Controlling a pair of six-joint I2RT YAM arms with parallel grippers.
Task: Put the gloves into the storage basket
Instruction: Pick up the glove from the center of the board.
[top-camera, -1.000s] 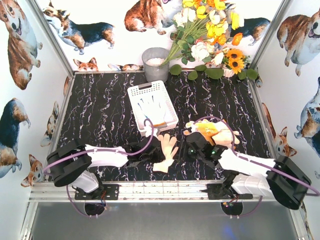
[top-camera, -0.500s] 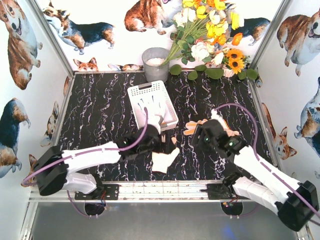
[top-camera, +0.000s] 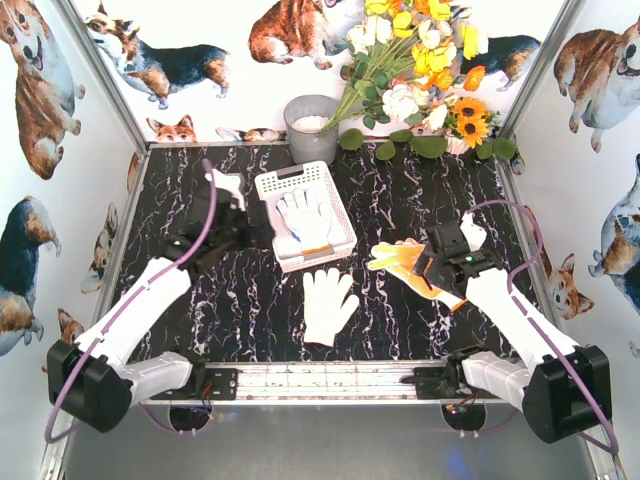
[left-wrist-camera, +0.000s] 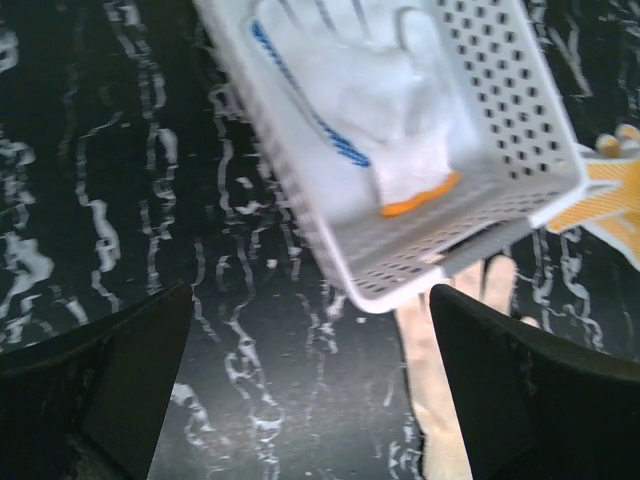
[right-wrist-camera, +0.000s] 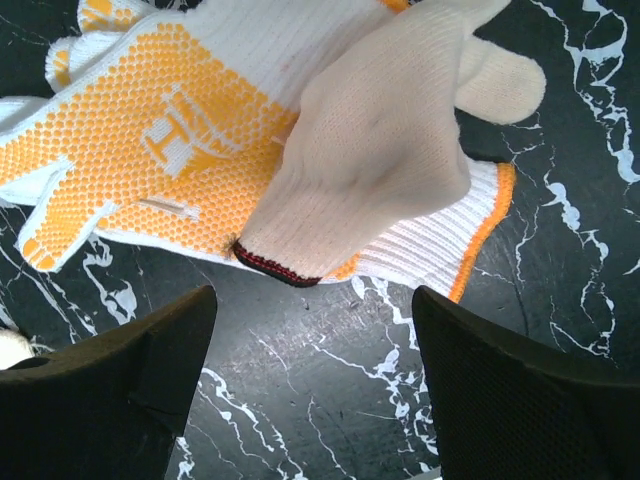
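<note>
The white latticed storage basket sits mid-table and holds a white glove with blue trim and an orange cuff. In front of it a cream glove lies flat on the marble. My left gripper hovers open and empty just left of the basket. To the right, a cream glove with a dark red cuff rests on an orange-dotted white glove. My right gripper is open above the table beside that pair, holding nothing.
A grey round pot stands at the back behind the basket. A flower bunch fills the back right corner. Corgi-printed walls close in the left, right and back sides.
Both grippers have opened. The left arm swung from the front middle up to the basket's left side. The right gripper left the side of the cream glove in front of the basket and pulled to the right.
</note>
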